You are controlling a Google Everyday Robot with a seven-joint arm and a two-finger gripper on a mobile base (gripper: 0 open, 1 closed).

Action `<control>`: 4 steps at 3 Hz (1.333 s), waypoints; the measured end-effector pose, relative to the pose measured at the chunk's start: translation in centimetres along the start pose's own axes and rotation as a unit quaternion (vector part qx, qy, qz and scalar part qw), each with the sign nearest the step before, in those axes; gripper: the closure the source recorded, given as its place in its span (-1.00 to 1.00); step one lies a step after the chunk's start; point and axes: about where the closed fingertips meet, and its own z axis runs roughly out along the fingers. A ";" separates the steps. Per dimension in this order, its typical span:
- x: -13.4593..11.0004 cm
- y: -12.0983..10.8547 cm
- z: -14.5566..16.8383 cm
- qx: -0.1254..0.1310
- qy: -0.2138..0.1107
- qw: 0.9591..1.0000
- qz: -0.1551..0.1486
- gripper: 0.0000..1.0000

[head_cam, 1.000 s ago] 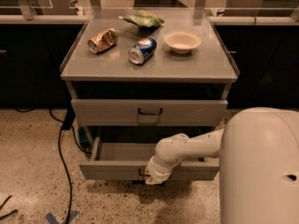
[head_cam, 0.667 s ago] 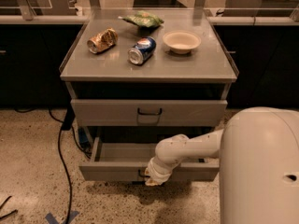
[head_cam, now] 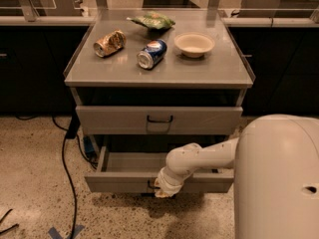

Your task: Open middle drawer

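At the lower right foreground, the robot's white body [head_cam: 279,178] extends its arm [head_cam: 199,158] leftward, placing the gripper [head_cam: 163,188] against the front centre of the middle drawer [head_cam: 119,181]; whether it is clamped or released cannot be determined. That drawer stands pulled out from the cabinet, its interior exposed, below the closed upper drawer [head_cam: 114,119]. Farther back, the cabinet top [head_cam: 114,71] carries a crushed can [head_cam: 109,43], a blue can [head_cam: 152,54] on its side, a bowl [head_cam: 194,44] and a green bag [head_cam: 152,20].
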 end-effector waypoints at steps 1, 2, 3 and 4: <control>0.0 0.0 0.0 0.000 0.000 1.000 0.000 0.10; 0.0 0.0 0.0 0.000 0.000 1.000 0.000 -0.34; 0.0 0.0 0.0 0.000 0.000 1.000 0.000 -0.97; 0.0 0.0 0.0 0.000 0.000 1.000 0.000 -1.00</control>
